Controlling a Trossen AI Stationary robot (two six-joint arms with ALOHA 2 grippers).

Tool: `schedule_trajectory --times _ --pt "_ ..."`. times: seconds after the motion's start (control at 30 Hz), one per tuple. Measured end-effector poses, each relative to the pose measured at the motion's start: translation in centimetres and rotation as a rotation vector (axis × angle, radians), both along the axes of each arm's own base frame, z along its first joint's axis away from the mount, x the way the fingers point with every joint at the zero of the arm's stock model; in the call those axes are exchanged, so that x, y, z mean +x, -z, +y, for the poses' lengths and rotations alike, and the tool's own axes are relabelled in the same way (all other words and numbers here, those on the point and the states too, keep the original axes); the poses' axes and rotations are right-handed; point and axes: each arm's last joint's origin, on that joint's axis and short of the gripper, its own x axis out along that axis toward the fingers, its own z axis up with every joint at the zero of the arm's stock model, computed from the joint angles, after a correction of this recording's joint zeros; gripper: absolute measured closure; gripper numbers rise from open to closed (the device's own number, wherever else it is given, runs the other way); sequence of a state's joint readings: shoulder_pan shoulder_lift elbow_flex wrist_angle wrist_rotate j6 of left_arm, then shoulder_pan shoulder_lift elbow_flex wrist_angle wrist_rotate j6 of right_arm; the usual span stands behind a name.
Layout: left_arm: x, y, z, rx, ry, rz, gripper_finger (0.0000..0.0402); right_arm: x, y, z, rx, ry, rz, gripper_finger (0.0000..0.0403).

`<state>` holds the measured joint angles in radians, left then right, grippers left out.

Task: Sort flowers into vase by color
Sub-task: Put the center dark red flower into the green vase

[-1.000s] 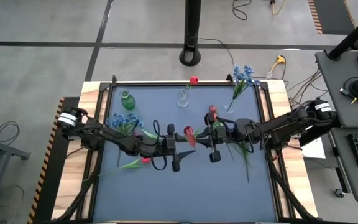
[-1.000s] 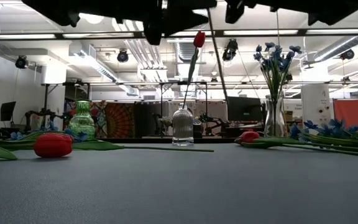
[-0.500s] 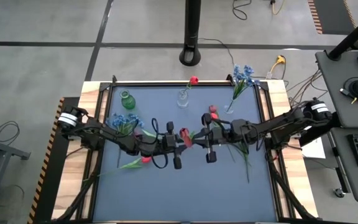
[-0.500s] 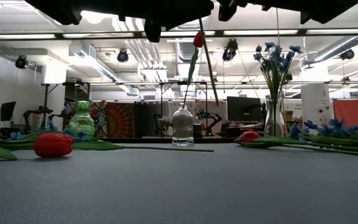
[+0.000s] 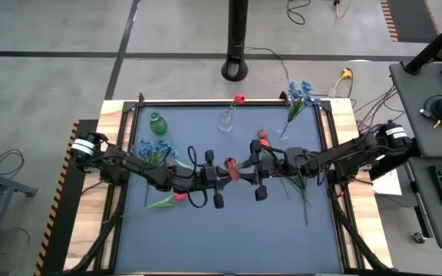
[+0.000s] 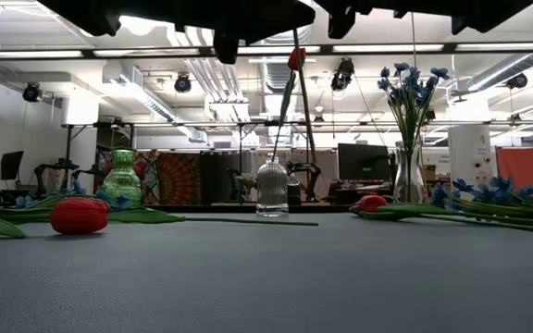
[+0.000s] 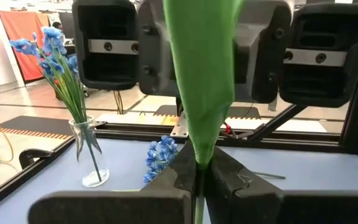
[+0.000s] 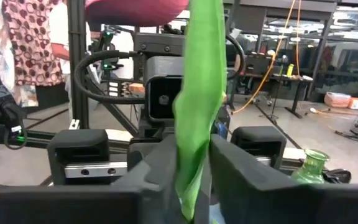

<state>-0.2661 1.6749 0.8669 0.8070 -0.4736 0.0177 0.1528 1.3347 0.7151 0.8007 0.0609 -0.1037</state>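
Both grippers meet above mid-table on one red tulip (image 5: 229, 168). Left gripper (image 5: 222, 175) has its fingers (image 7: 179, 175) pinched on the green stem; right gripper (image 5: 253, 165) has its fingers (image 8: 157, 163) opening around the same stem's leaf. Clear vase (image 5: 226, 119) at the far edge holds a red tulip, blue-flower vase (image 5: 284, 132) stands beside, green vase (image 5: 156, 123) far left. Another red tulip (image 5: 179, 197) lies on the mat

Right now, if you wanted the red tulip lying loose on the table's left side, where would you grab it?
On the thin stem, not the red tulip bud, coming straight down from above. It lies flat on the table, so a tool can straddle the stem crosswise. The bud looks too round for that.
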Motion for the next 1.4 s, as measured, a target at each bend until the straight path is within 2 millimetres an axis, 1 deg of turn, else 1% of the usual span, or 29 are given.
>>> schedule_trajectory --times 0.13,0.23,0.3,0.43,0.53,0.63,0.73,0.87,1.07,1.27,1.4 --pt "-0.2 -0.1 0.1 0.005 -0.019 0.014 0.0401 0.0 0.1 -0.1 0.006 0.018 0.016 0.0261" --pt "-0.5 -0.4 0.3 0.012 -0.039 0.040 0.0401 -0.4 -0.3 -0.1 0.005 0.020 0.026 0.0230" --pt "-0.9 -0.7 0.5 0.015 -0.055 0.051 0.0401 -0.8 -0.7 -0.2 0.008 0.038 0.028 0.0214" --pt "-1.9 -2.0 0.8 0.005 -0.071 0.063 0.0401 -1.7 -1.4 -0.4 0.006 0.070 0.050 0.0194" --pt "-2.9 -2.9 1.2 0.008 -0.087 0.096 0.0401 -2.2 -1.9 -0.5 0.008 0.078 0.054 0.0189" --pt "-4.1 -4.0 1.8 0.022 -0.167 0.126 0.0401 -2.6 -2.2 -0.7 0.008 0.109 0.059 0.0188" --pt "-5.6 -5.4 2.6 0.034 -0.238 0.147 0.0402 -2.7 -2.2 -0.7 0.007 0.123 0.074 0.0188" --pt "-7.8 -7.5 4.0 0.028 -0.272 0.134 0.0402 -2.6 -1.9 -0.7 0.011 0.123 0.089 0.0188" --pt "-11.1 -9.5 7.1 0.052 -0.382 0.170 0.0402 -2.2 -1.3 -0.6 0.015 0.121 0.119 0.0188" --pt "-14.6 -10.3 10.8 0.051 -0.552 0.215 0.0401 -2.2 -1.1 -0.6 0.022 0.121 0.139 0.0188" --pt "-17.0 -11.4 12.4 0.032 -0.649 0.172 0.0401 -2.2 -1.0 -0.6 0.022 0.121 0.149 0.0188"
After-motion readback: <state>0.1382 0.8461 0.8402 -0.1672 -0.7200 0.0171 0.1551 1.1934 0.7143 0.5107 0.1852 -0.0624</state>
